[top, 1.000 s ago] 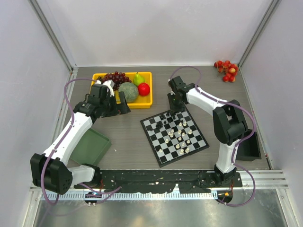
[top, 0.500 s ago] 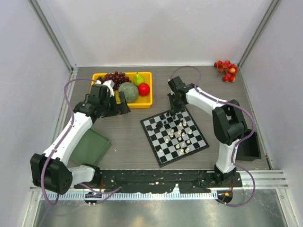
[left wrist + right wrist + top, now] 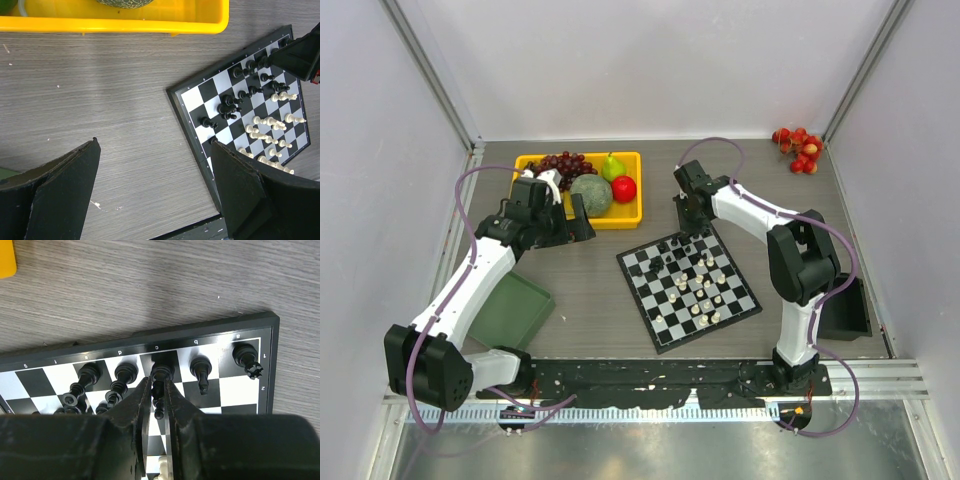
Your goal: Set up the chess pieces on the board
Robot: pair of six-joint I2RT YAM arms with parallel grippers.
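Looking through the right wrist camera, I see what the overhead view cannot resolve: the right gripper (image 3: pixel 157 390) has its two fingers drawn almost together around a small black chess piece (image 3: pixel 161 376) that stands on the far row of the board (image 3: pixel 220 326), in the column marked c. Other black pieces stand on either side of it along that row, one near the corner by the board's rim, and a few more crowd the row behind on the left. From above, the same gripper (image 3: pixel 688 228) is just a dark block over the far corner of the board (image 3: pixel 688 283), and the pieces are specks, black toward the far end and cream-white (image 3: pixel 708 304) toward the near end.

The left wrist camera gives me the board (image 3: pixel 186 106) from the side: black pieces (image 3: pixel 229 106) in a loose cluster, white ones (image 3: pixel 267 122) strewn toward the lower right, and the right arm's dark tip at the top corner. The left gripper (image 3: pixel 155 190) hangs with its fingers spread wide, nothing between them but bare wooden table (image 3: pixel 100 90), and the board's corner lies just beside its right finger. A yellow tray (image 3: pixel 115 22) runs along the top of that view; overhead, it holds fruit (image 3: pixel 592 190).
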